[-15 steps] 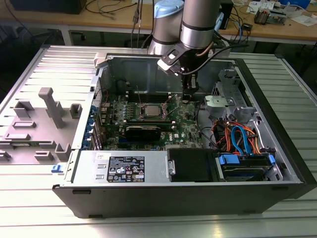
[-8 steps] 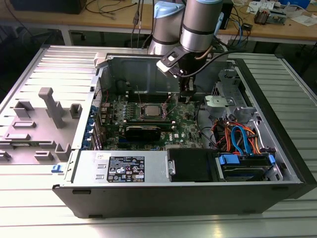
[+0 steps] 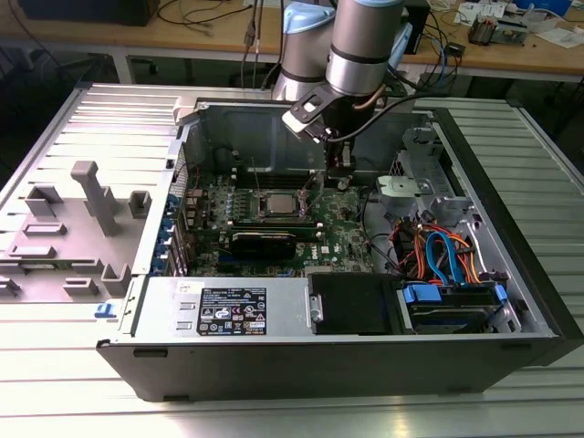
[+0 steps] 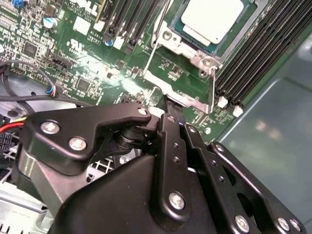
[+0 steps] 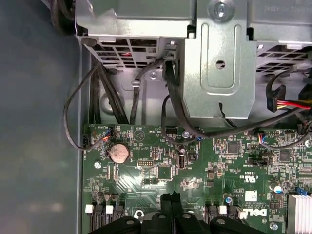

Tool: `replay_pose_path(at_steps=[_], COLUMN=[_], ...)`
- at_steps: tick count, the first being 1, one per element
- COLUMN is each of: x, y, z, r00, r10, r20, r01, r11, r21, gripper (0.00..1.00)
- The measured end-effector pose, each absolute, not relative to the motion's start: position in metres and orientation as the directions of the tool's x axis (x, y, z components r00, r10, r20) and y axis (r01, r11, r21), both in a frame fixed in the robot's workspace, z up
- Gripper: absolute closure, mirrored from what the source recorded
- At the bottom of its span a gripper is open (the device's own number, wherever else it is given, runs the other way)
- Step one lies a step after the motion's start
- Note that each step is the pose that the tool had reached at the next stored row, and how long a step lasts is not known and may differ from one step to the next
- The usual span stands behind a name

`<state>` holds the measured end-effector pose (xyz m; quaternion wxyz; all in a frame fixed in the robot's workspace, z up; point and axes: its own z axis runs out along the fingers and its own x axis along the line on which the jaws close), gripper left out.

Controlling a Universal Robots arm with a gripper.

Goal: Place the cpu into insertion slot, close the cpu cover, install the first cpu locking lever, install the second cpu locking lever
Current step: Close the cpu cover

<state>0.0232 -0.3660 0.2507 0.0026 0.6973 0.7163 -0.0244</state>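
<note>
The silvery square cpu [image 3: 278, 203] [image 4: 212, 18] lies in the insertion slot [image 4: 181, 95] on the green motherboard. The cpu cover [image 4: 187, 48], a silvery frame, lies down around the chip. Two thin wire locking levers [image 3: 259, 187] [image 3: 308, 187] stick up at the socket's two sides; in the second wrist view they show as wires [image 4: 155, 41] [image 4: 213, 90]. My gripper [image 3: 339, 175] [image 5: 171, 196] hangs just above the board, to the exterior view's right of the socket. Its black fingers [image 4: 168, 106] are shut together with nothing between them.
Black memory slots [image 4: 263, 48] run beside the socket. A metal drive cage [image 5: 219, 63] with black cables [image 5: 122, 97] stands past the board's edge. A power supply [image 3: 228, 310] and drive bay with orange and blue cables [image 3: 438, 255] fill the near side of the case. Case walls surround everything.
</note>
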Motion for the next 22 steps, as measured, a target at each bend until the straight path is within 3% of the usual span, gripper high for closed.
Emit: replay_pose_path(at_steps=[22], x=[0.011], y=[-0.366], z=[0.251], r00=[-0.047], r10=[0.998], r20=[-0.039], r01=[0.998], r11=[0.045], r21=[-0.031], gripper=[0.89])
